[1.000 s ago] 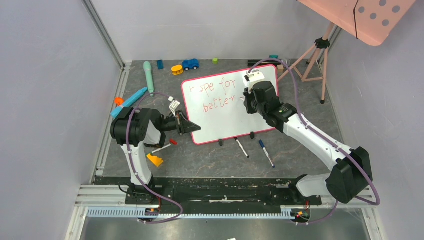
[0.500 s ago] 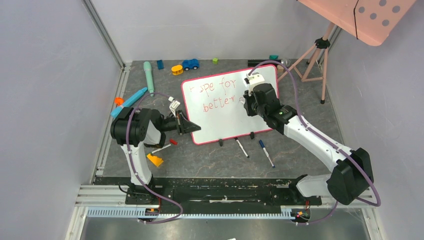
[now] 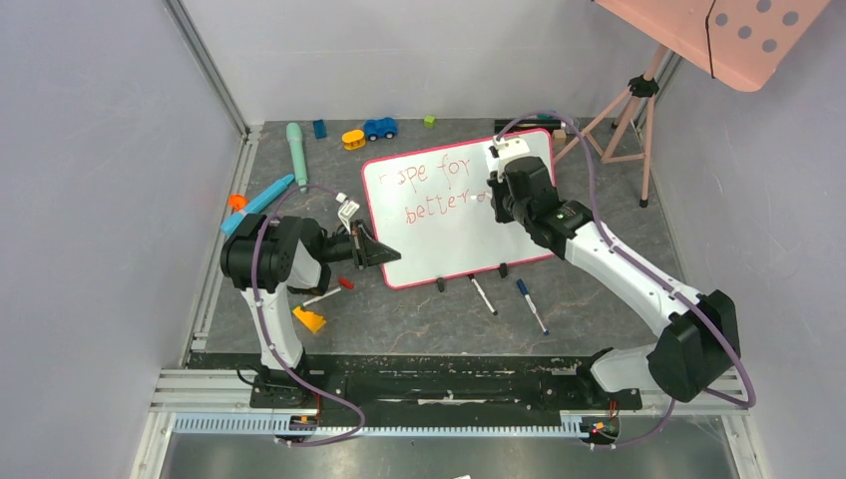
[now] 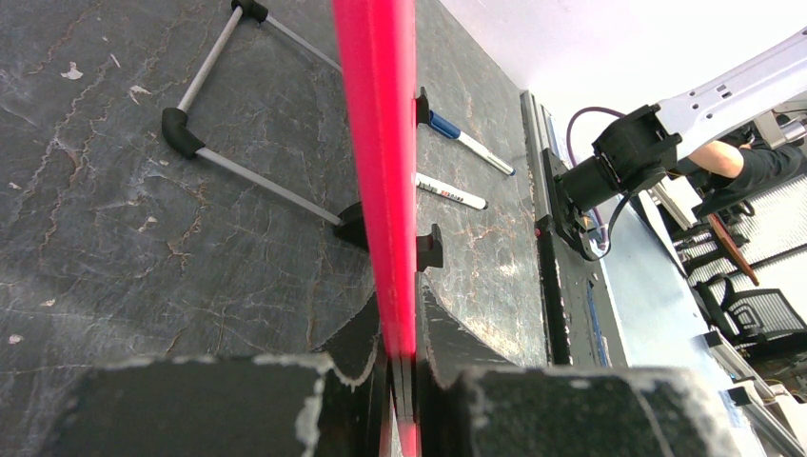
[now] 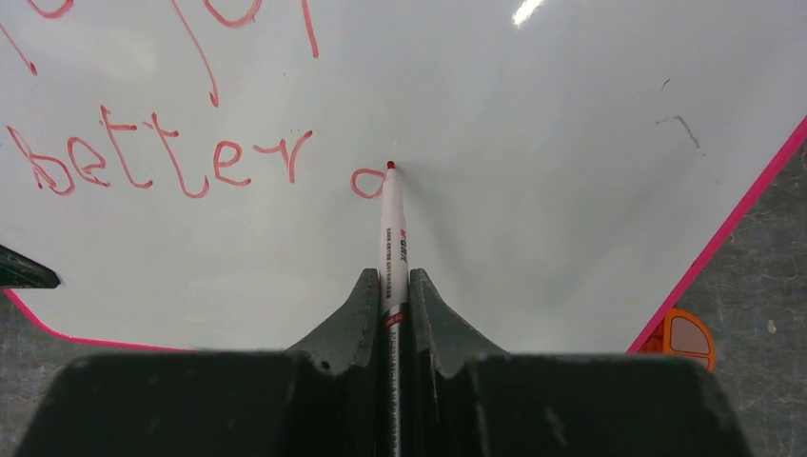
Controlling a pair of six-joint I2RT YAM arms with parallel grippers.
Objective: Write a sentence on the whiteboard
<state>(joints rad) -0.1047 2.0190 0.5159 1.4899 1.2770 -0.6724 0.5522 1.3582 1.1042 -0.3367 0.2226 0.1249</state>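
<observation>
The whiteboard (image 3: 449, 244) stands tilted on the floor, white with a pink-red frame. The sentence (image 3: 431, 190) is in red, "hope for" above "better" (image 5: 152, 162). My right gripper (image 3: 489, 198) is shut on a thin white marker (image 5: 393, 238). The marker's red tip touches the board beside a small red loop (image 5: 366, 183), just right of "better". My left gripper (image 3: 384, 254) is shut on the board's lower left frame. That red frame edge (image 4: 376, 143) runs up from between the left gripper (image 4: 398, 305) jaws.
Two loose markers (image 3: 483, 295) (image 3: 531, 305) lie in front of the board's black feet. Toys lie at the back and left: a blue car (image 3: 380, 128), a teal cylinder (image 3: 296, 152), an orange wedge (image 3: 309, 319). A pink perforated panel (image 3: 738, 30) on a tripod (image 3: 629, 120) stands back right.
My right gripper has shifted slightly up the board with the marker, and a small red loop now shows after "better". The left gripper has not moved.
</observation>
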